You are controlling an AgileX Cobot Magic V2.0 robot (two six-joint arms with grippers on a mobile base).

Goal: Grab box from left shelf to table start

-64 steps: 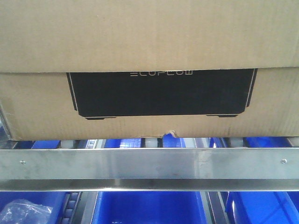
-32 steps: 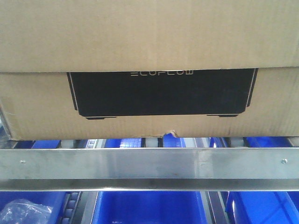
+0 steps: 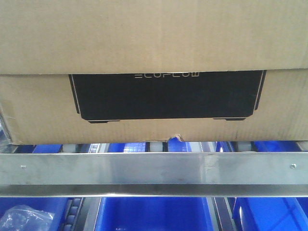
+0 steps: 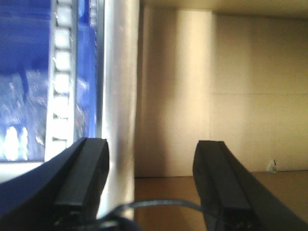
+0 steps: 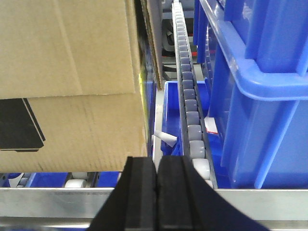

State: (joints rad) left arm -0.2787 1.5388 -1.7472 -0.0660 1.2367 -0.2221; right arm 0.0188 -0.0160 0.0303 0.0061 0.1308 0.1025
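Evidently the task is at its opening step, the approach and grasp: the box (image 3: pixel 43 115) sits on the left shelf (image 3: pixel 154 168), its bottom edge resting on the rollers just behind the steel front rail. It fills the upper part of the front view, black ECOFLOW panel (image 3: pixel 166 96) facing out and the small torn notch (image 3: pixel 174 138) on its lower edge. Blue bins (image 3: pixel 154 214) lie below the rail. The table appears in no view.

The left gripper (image 4: pixel 153 149) has its jaws spread wide and holds nothing. Plain cardboard shows beyond the gap, with the rail and a roller strip to the left in that view. Whether the fingers touch the carton I cannot tell.

The right gripper (image 5: pixel 157 163) has its fingers pressed together on nothing. It hangs near the carton's right front corner, over the rail, with a roller track (image 5: pixel 190 110) and a blue bin (image 5: pixel 260 96) further right.

As I judge it, neither arm has a hold. The carton looks far too wide for one jaw, so the next move likely calls for both arms to press on opposite sides, then draw it over the rail without snagging.
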